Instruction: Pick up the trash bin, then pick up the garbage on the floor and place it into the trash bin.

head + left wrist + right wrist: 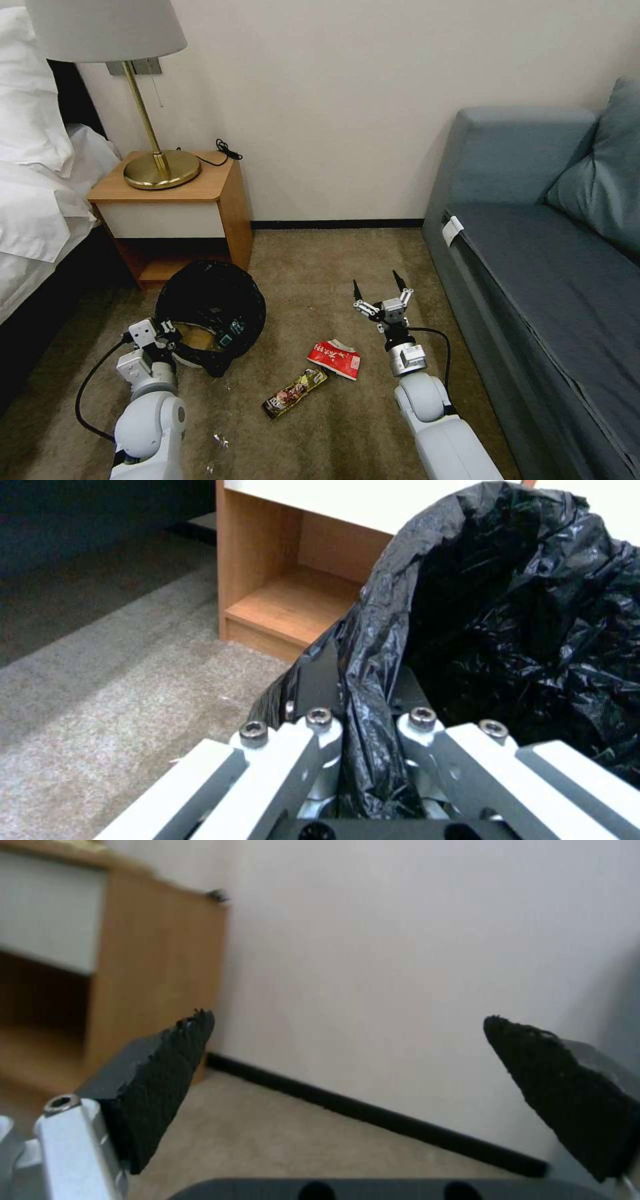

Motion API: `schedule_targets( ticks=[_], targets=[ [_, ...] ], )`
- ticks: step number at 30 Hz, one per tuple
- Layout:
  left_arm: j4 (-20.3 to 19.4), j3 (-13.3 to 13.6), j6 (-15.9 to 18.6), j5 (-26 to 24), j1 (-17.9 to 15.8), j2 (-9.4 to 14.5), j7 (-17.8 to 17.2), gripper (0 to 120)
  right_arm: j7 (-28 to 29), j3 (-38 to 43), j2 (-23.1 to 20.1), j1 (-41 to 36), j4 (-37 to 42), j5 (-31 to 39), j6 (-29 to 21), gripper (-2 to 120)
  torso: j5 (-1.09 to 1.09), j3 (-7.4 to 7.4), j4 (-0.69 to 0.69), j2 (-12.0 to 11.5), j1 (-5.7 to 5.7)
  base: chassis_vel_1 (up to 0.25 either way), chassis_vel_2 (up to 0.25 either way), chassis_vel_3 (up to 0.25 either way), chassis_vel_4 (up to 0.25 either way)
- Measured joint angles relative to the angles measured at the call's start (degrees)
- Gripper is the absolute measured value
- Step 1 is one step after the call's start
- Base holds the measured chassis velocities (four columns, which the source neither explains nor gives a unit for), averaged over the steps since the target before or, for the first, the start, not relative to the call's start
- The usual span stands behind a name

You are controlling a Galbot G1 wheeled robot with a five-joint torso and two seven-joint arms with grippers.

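my left gripper (363,730) clenches the trash bin's (212,313) bag rim beside the nightstand (175,210); from my head, my right gripper (381,288) gapes above a red packet (335,359).

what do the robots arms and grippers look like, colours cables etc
Both arms are glossy white rounded shells ending in a silver metal wrist ring, each with a black cable looping alongside. The left gripper and right gripper are silver-white linkage bars joined by dark hex bolts on a black base. The right one's fingertips are black, wedge-shaped, pointed pads with a rough texture.
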Motion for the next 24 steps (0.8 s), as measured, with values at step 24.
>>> schedule_targets(
  ticks=[24],
  targets=[
    [1.58, 0.09, 0.28, 1.9, -1.47, -0.48, -0.38, 4, -34.46, -10.9, -4.93, 17.61, -24.47, -11.21, 0.96, 100, 0.0, 0.01, 0.0, 0.0, 0.0, 0.0, 0.0, 0.0, 0.0]
  ],
)
